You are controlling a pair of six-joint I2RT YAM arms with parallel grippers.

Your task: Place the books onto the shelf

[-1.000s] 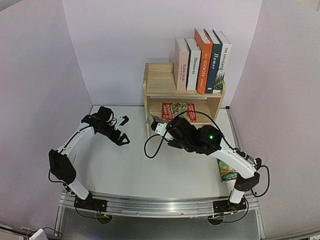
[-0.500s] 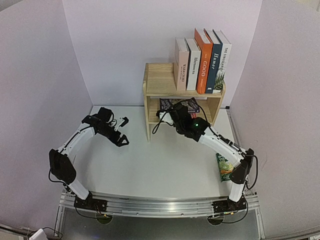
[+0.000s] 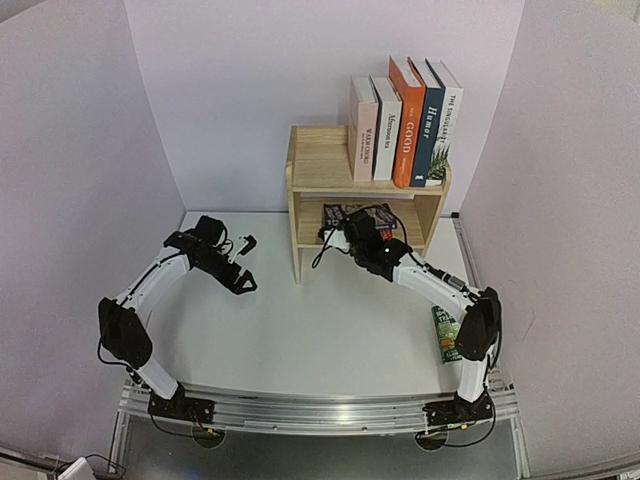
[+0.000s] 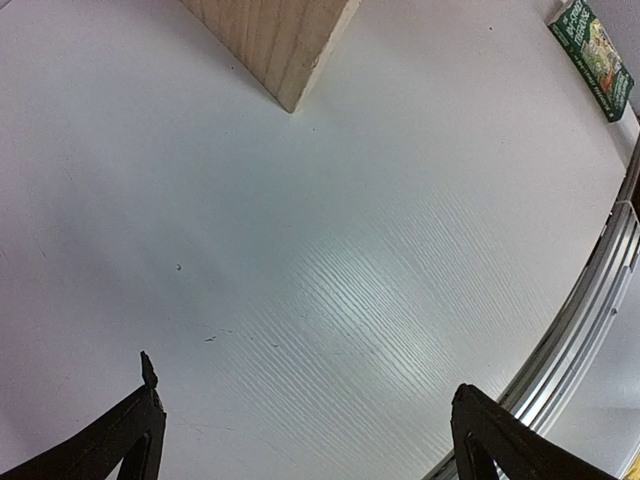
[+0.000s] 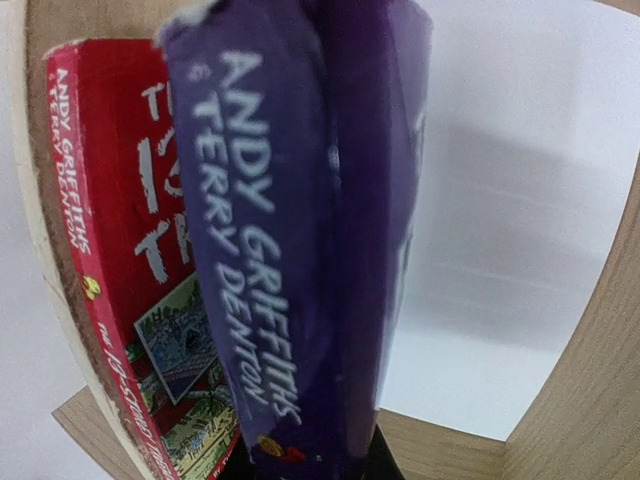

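Observation:
The shelf [image 3: 315, 160] stands at the back of the table. Several books [image 3: 405, 125] stand upright on its top tier. My right gripper [image 3: 350, 224] reaches into the lower tier, shut on a purple book [image 5: 300, 250] that it holds by the bottom end [image 5: 310, 465]. A red book [image 5: 120, 250] rests inside the same tier, right beside the purple one. A green book [image 3: 447, 335] lies flat on the table at the right, also seen in the left wrist view [image 4: 592, 55]. My left gripper [image 3: 243, 262] hovers open over the table left of the shelf, nothing between its fingers [image 4: 130, 440].
Wooden side panels of the shelf [image 5: 590, 380] close in around the purple book. The shelf's near left corner [image 4: 280, 40] shows ahead of my left gripper. A metal rail [image 4: 590, 290] runs along the table's near edge. Walls enclose the table on three sides.
My right arm has stretched forward, carrying the purple book from in front of the shelf into its lower tier over the red book. The left arm has hardly moved.

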